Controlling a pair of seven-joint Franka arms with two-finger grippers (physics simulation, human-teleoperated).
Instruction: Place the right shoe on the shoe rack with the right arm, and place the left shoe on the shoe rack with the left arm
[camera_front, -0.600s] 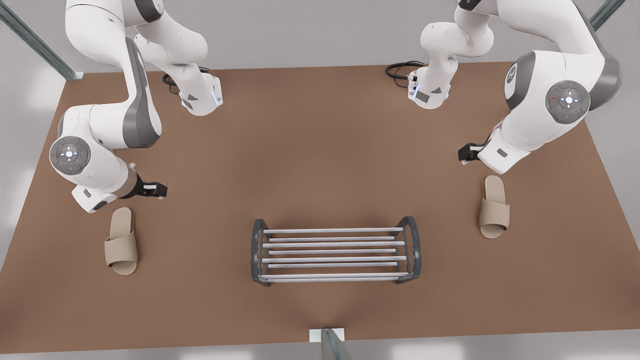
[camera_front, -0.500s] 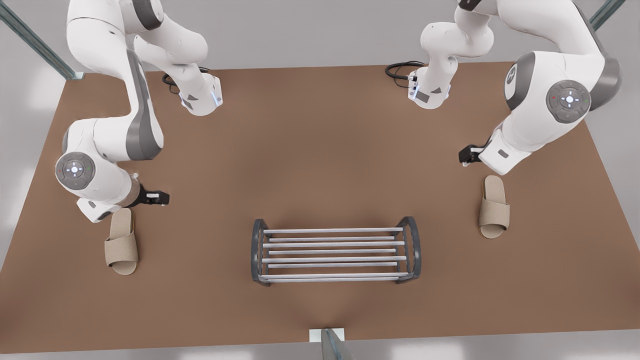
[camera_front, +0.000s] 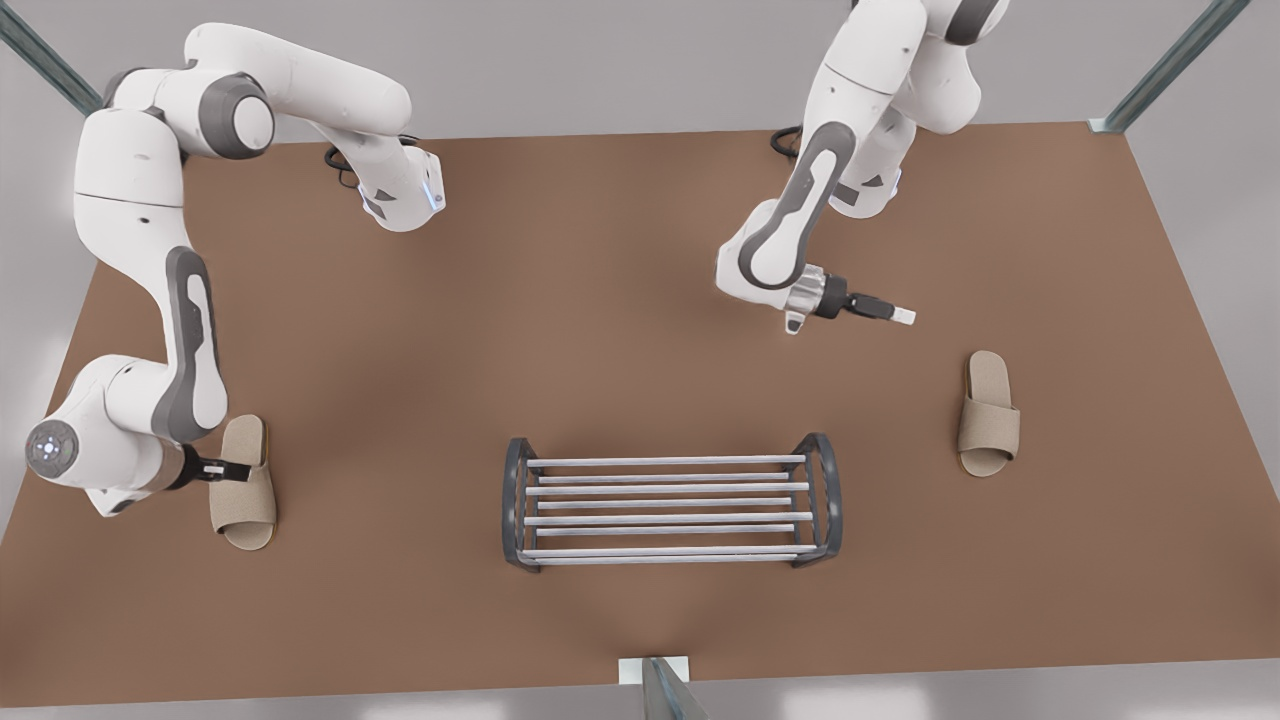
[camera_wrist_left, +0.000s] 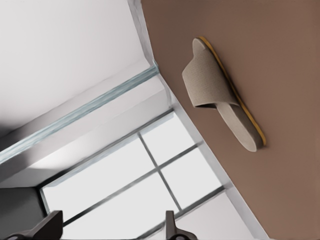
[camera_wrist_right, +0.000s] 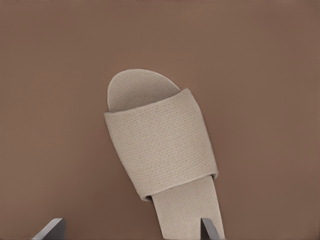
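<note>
The right shoe (camera_front: 245, 510), a beige slipper, lies flat on the brown table (camera_front: 600, 300), just in front of your right gripper (camera_front: 232, 470). Its fingers (camera_wrist_right: 50, 229) are spread wide. The left shoe (camera_front: 988, 412) lies a bit past your left gripper (camera_front: 898, 316), which is spread too and holds nothing. The shoe rack (camera_front: 665, 461) stands between both grippers, well apart from each.
</note>
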